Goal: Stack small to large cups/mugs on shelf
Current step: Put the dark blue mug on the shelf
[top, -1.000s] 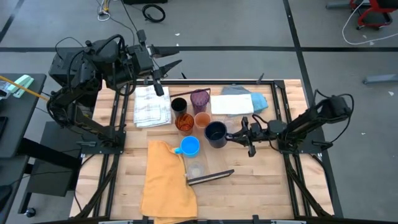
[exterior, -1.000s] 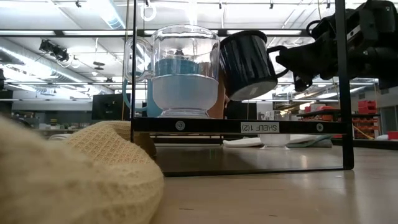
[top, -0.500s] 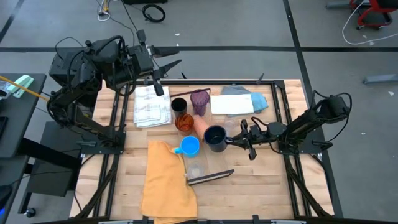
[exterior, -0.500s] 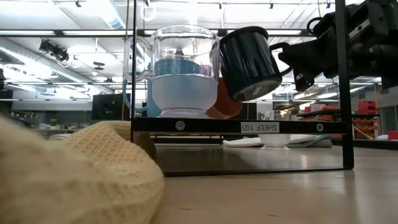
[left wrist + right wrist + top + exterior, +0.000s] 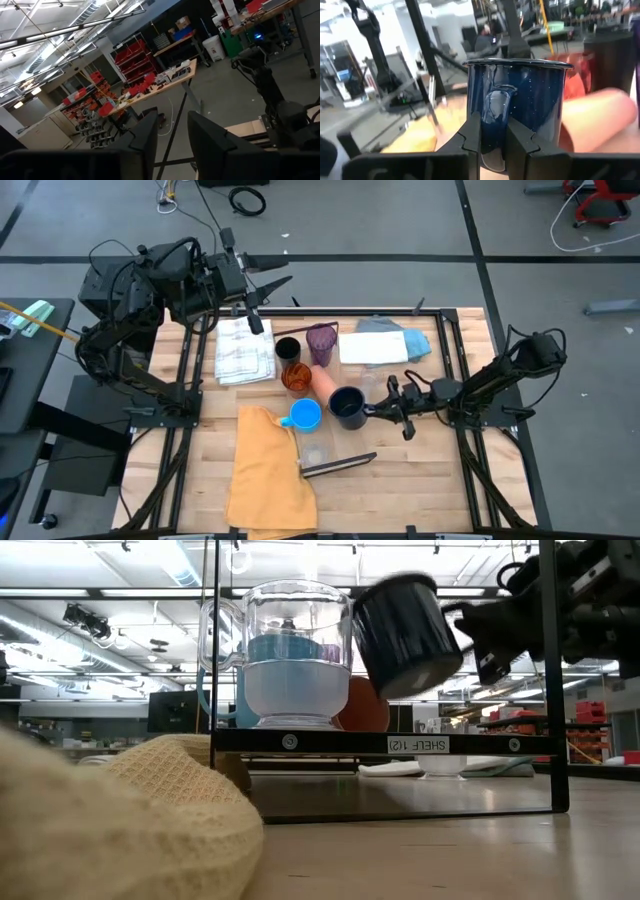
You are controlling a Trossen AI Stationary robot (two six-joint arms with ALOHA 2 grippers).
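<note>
Looking down on the slatted wood table (image 5: 420, 470), I take the shelf (image 5: 400, 744) as my landmark: a low plank with thin dark bars at its ends and a small label on its front edge. A mustard-yellow cloth (image 5: 268, 470) lies beside it, bulking large at table height. The left gripper (image 5: 268, 284) waits well away from the shelf, past the table's far edge above a checked white cloth (image 5: 245, 348); from its own camera its two fingers (image 5: 145, 137) stand slightly parted around nothing. The right gripper (image 5: 378, 409) reaches in over the shelf, its fingers (image 5: 472, 136) clamped on the handle of the dark navy mug (image 5: 346, 406), which hangs tilted above the plank. On the shelf stands a clear plastic cup (image 5: 296, 650), with the bright blue mug (image 5: 303, 415) just behind it. The peach cup (image 5: 327, 382) lies on its side next to the navy mug. Close by stand the orange tumbler (image 5: 294, 377), purple tumbler (image 5: 321, 340) and black cup (image 5: 287, 348).
</note>
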